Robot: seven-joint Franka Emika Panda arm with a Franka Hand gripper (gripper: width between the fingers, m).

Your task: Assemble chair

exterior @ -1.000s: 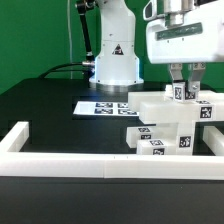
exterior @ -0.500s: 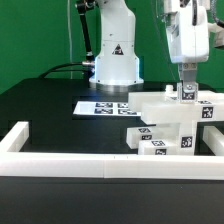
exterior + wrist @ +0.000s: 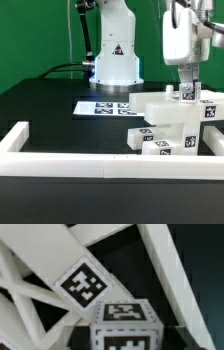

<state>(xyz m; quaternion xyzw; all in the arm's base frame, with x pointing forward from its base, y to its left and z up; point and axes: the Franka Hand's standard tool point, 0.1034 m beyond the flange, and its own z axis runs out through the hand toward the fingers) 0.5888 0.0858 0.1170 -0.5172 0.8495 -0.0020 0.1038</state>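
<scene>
Gripper down on chair top; grip state unclear.

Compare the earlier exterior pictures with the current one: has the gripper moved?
Yes. The gripper has turned and shifted slightly toward the exterior view's right, judged against the fixed marker board; it stays at the chair.

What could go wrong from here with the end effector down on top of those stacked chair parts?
1. The end effector sits at the top of the stacked white chair parts, near the exterior view's right edge; pressing off-centre could tip or shift the stack.
2. The stack stands close to the white border rail, so a pushed part could jam against it.
3. The wrist view is filled by nearby tagged parts, so alignment is hard to verify.
</scene>
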